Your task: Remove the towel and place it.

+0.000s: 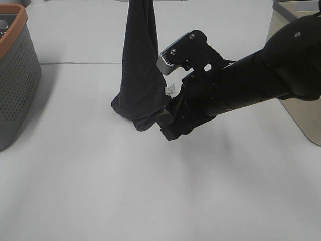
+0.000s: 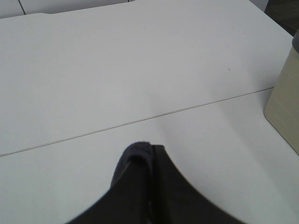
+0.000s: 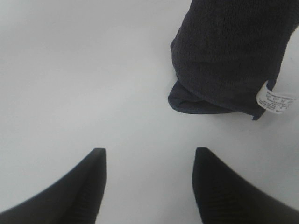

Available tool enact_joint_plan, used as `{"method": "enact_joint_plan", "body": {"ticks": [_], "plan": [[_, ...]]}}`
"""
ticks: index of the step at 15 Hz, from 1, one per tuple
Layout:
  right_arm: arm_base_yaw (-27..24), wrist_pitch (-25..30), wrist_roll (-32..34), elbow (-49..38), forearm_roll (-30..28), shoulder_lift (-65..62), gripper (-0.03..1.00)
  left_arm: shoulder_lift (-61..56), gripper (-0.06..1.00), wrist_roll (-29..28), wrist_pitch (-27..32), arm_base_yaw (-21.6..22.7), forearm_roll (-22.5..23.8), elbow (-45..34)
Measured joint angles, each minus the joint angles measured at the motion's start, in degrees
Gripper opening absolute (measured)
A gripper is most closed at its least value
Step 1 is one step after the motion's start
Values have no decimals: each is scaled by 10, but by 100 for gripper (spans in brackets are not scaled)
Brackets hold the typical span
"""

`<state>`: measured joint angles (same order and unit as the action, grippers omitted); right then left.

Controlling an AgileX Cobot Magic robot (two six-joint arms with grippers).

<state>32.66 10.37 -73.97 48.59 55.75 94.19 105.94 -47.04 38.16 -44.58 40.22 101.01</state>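
The towel (image 1: 140,75) is a dark navy cloth hanging in a narrow cone from above the exterior high view's top edge. Its lower end rests bunched on the white table (image 1: 100,191). A small white tag (image 1: 170,91) shows at its lower right. My left gripper (image 2: 148,154) is shut on a fold of the towel (image 2: 135,151); it is out of the exterior high view. My right gripper (image 3: 148,151) is open and empty well above the table, close beside the towel's lower end (image 3: 224,60), with the tag (image 3: 275,100) near it. It also shows in the exterior high view (image 1: 168,128).
A grey perforated basket with an orange rim (image 1: 15,75) stands at the left edge. A beige bin (image 1: 301,120) stands at the right, partly behind my right arm; it also shows in the left wrist view (image 2: 285,112). A seam (image 1: 75,63) crosses the table.
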Motion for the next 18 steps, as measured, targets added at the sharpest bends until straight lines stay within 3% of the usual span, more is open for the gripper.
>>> {"method": "enact_joint_plan", "body": {"ticks": [1,4,7,8,12,15,18], "plan": [[-9,14,-17,5,11,5,56,-1,0,0,0,0,0,0],[-78,136,-146,44,136,39,56,-6,0,11,0,0,0,0],[-83,129,-246,57,202,46,56,-13,0,17,0,0,-1,0],[-83,129,-312,60,253,71,56,-15,0,25,0,0,-10,0],[-83,129,-450,60,414,131,60,-22,0,80,0,0,-71,0],[-83,125,-511,69,433,147,62,-22,0,92,2,0,-87,0],[-83,78,-525,87,435,164,63,-22,0,92,14,0,-89,0]]}}
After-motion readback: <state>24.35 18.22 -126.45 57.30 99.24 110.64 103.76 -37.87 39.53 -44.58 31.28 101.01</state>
